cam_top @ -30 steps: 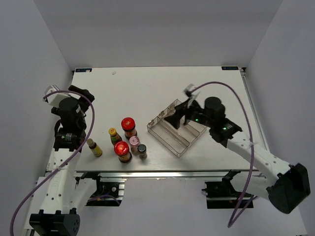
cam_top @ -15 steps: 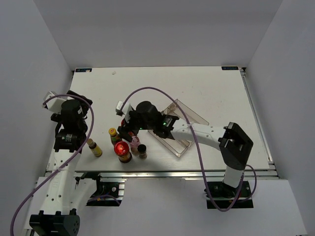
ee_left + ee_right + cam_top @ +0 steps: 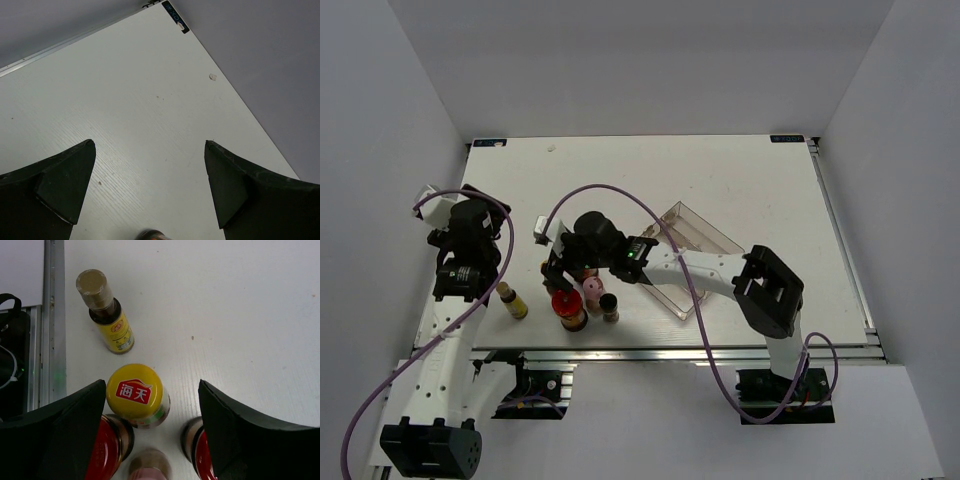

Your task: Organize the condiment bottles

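Lower left of the top view, you have two red-lidded jars (image 3: 107, 452), one yellow-capped jar, one tan-capped bottle, one pink-capped shaker (image 3: 591, 290) and one dark-capped jar (image 3: 609, 304). Your left gripper (image 3: 149, 145) gapes over bare table (image 3: 150, 100); your right gripper (image 3: 151, 390) gapes around one yellow cap.

Two squat red-lidded glass jars (image 3: 105, 450) show in the right wrist view, at seven and five o'clock of a logo-printed yellow cap. There is one yellow-capped jar and one slim tan-capped sauce bottle (image 3: 136, 392), the second at eleven o'clock of the first. There is one pink-capped shaker (image 3: 592, 290) and one dark-capped spice jar (image 3: 609, 304). One clear plastic tray (image 3: 705, 232) lies at three o'clock of them.
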